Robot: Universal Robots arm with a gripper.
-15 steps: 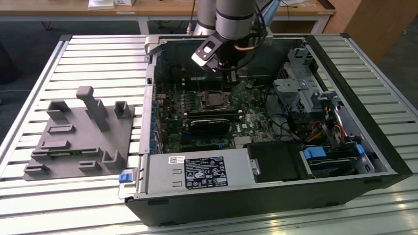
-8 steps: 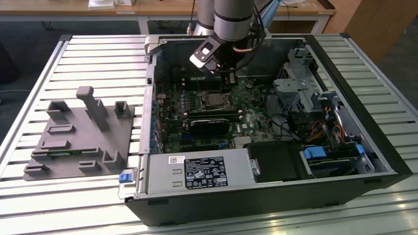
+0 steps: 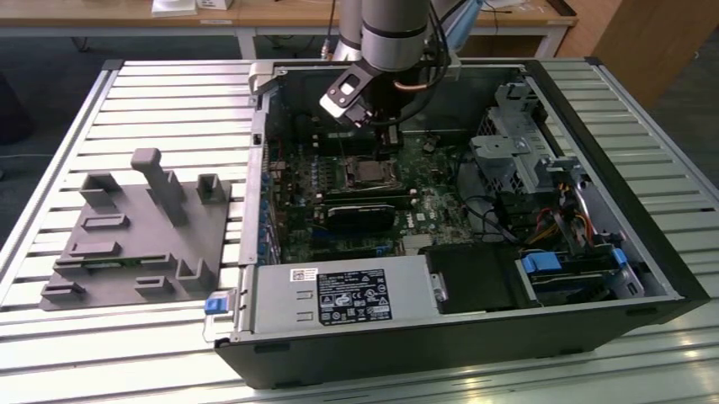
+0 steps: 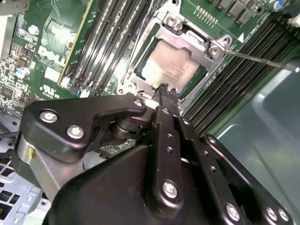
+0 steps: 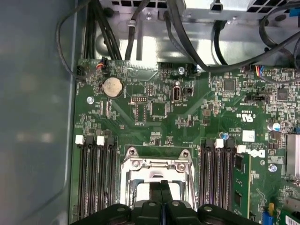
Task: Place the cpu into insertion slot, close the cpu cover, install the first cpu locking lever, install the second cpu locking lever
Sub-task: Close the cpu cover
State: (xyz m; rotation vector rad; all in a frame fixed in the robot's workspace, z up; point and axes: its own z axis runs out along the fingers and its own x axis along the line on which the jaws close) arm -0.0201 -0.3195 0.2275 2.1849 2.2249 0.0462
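Observation:
The cpu (image 4: pixel 171 65) lies in the insertion slot (image 3: pixel 365 172) on the green board, its pale silvery top showing through the window of the cpu cover (image 4: pixel 185 35). The cover's metal frame (image 5: pixel 157 164) lies flat around the chip. A thin metal locking lever (image 4: pixel 262 58) sticks out from the socket corner across the memory slots. My gripper (image 4: pixel 166 90) is shut with nothing between its fingers, its tips (image 5: pixel 161 183) right at the near edge of the cover. In the exterior view the gripper (image 3: pixel 376 126) hangs inside the open computer case just behind the socket.
Black memory slots (image 5: pixel 96 183) flank the socket on both sides. A black card (image 3: pixel 359 215) lies in front of it, then the power supply (image 3: pixel 337 295). Cables and a drive cage (image 3: pixel 517 151) fill the exterior view's right. A grey fixture block (image 3: pixel 135 227) stands on the table outside the case.

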